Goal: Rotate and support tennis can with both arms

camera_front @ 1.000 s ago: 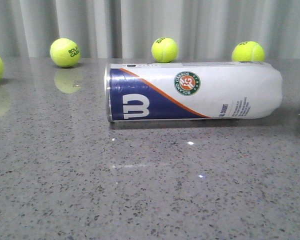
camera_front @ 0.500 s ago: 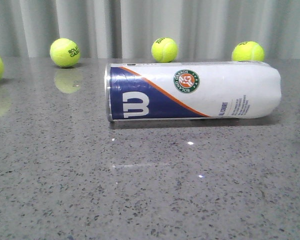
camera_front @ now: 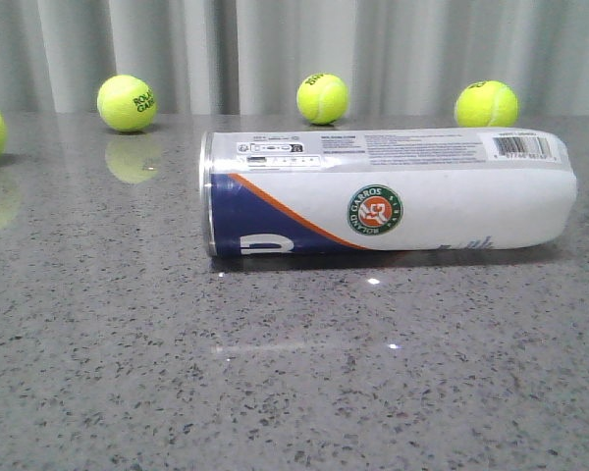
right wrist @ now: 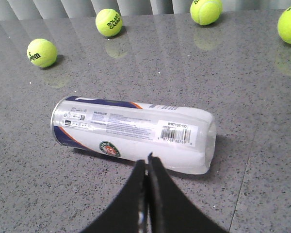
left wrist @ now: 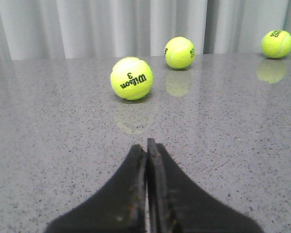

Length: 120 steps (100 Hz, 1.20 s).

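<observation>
Fingers of the left gripper (left wrist: 147, 145) and right gripper (right wrist: 147, 160) are pressed together, holding nothing. On the grey table (camera_front: 275, 392) the tennis can (camera_front: 388, 192) lies sideways, Roland Garros emblem (camera_front: 375, 211) frontward, barcode (camera_front: 515, 146) uppermost. Behind it sits a "ROLAND GARROS" tennis ball (camera_front: 128, 103); elsewhere, a "Wilson 3" ball (left wrist: 131, 78).

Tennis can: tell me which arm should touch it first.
Right. The right gripper, shut, faces the lying tennis can. The left gripper, also shut, faces only tennis balls.
</observation>
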Each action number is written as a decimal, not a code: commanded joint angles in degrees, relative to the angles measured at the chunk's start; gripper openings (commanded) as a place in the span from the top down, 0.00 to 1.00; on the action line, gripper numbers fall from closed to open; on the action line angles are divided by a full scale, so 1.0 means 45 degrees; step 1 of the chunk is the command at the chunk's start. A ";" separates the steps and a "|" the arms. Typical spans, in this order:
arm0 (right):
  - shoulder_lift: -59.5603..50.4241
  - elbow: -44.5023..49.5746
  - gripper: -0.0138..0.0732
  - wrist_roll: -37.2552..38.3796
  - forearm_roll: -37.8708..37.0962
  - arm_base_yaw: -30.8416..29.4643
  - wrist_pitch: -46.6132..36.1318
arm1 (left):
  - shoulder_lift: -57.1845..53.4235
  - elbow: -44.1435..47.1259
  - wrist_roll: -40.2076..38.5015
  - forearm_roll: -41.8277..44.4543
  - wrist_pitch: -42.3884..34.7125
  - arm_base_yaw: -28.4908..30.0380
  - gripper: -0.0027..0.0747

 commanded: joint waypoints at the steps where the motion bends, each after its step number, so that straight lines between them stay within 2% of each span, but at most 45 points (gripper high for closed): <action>1: 0.0055 -0.0323 0.91 -0.0078 -0.0060 -0.0066 -0.0818 | 0.0145 -0.1306 -0.0111 0.0289 0.0235 0.0011 0.99; 12: 0.0055 -0.0323 0.91 -0.0078 -0.0060 -0.0066 -0.0818 | 0.0982 -0.2525 -0.0111 0.0306 0.1857 0.0011 0.99; 29: 0.0055 -0.0323 0.91 -0.0078 -0.0060 -0.0066 -0.0818 | 0.2816 -0.4455 -0.0111 0.0000 0.5655 0.0011 0.99; 39: 0.0055 -0.0323 0.91 -0.0078 -0.0060 -0.0066 -0.0818 | 0.3947 -0.5283 -0.0111 -0.0155 0.6961 0.0011 0.96; 46: 0.0055 -0.0323 0.91 -0.0078 -0.0060 -0.0066 -0.0818 | 0.4706 -0.5730 0.0005 -0.0627 0.7685 0.0011 0.84; 61: 0.0055 -0.0323 0.91 -0.0078 -0.0060 -0.0066 -0.0818 | 0.6137 -0.6298 0.0005 -0.2439 0.7983 0.0011 0.39; 68: 0.0055 -0.0323 0.91 -0.0078 -0.0060 -0.0066 -0.0818 | 0.6703 -0.6335 0.0005 -0.3523 0.7713 0.0011 0.30; 78: 0.0055 -0.0323 0.91 -0.0078 -0.0060 -0.0066 -0.0818 | 0.7497 -0.6335 0.0225 -0.5540 0.7717 0.0011 0.31; 85: 0.0055 -0.0323 0.91 -0.0078 -0.0060 -0.0066 -0.0818 | 0.8115 -0.6335 0.1082 -0.7327 0.7876 0.0011 0.33; 107: 0.0055 -0.0323 0.91 -0.0078 -0.0060 -0.0066 -0.0818 | 1.0113 -0.6335 0.5036 -1.4203 0.8681 0.0011 0.33; 120: 0.0055 -0.0323 0.91 -0.0078 -0.0060 -0.0066 -0.0818 | 1.1400 -0.6357 0.6568 -1.6011 0.9049 0.0011 0.33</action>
